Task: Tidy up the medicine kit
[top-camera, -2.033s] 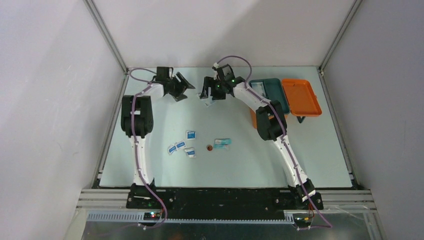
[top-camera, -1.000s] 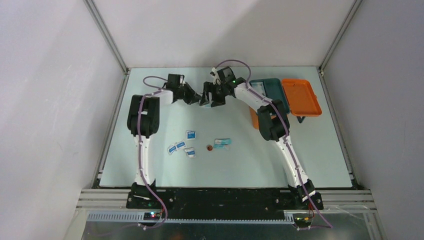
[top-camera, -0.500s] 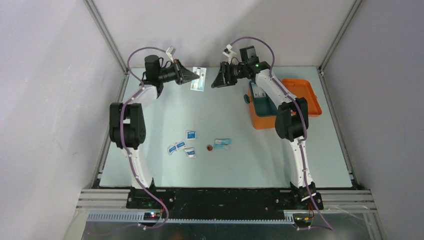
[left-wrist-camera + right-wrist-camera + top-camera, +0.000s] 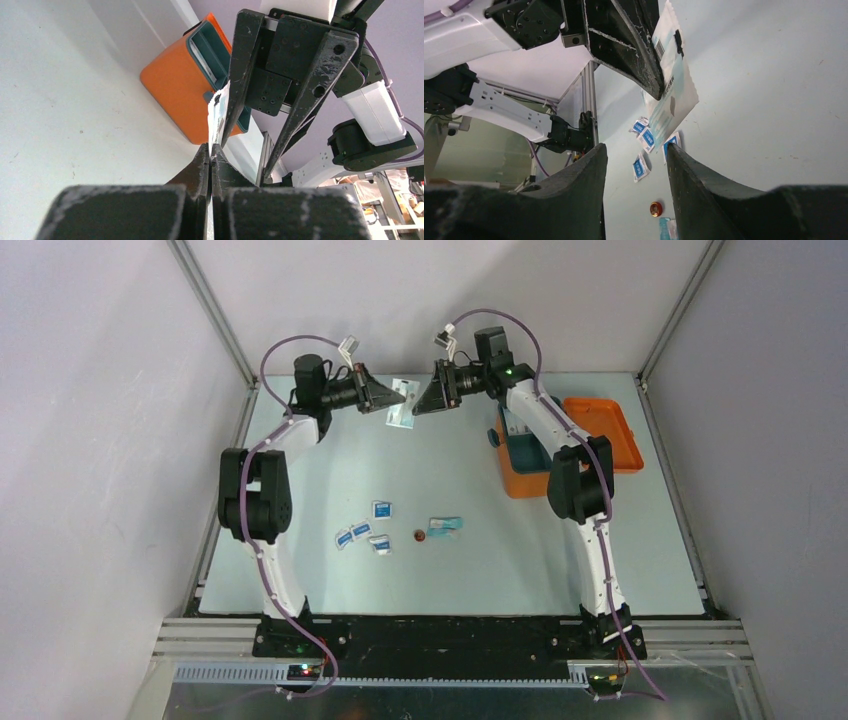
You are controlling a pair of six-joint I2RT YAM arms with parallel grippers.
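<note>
The medicine kit (image 4: 524, 472) is an orange box standing open at the right, its lid (image 4: 600, 430) folded back; it also shows as the orange box (image 4: 175, 92) in the left wrist view. My left gripper (image 4: 388, 398) is raised above the far table, shut on a flat white and teal packet (image 4: 400, 405), seen edge-on as the packet (image 4: 216, 112) from the wrist. My right gripper (image 4: 421, 400) faces it, open, fingertips just short of the packet (image 4: 671, 95). One right finger (image 4: 239, 75) stands right beside the packet's edge.
On the table's middle lie several blue sachets (image 4: 364, 532), a small red round cap (image 4: 419, 535) and a teal packet (image 4: 445, 526). Sachets (image 4: 644, 136) and cap (image 4: 655, 209) show between my right fingers. Walls and frame posts close the back corners.
Both arms rose from the table, the left carrying the packet. In the last half second my right gripper moved left toward the packet and its jaws narrowed.
</note>
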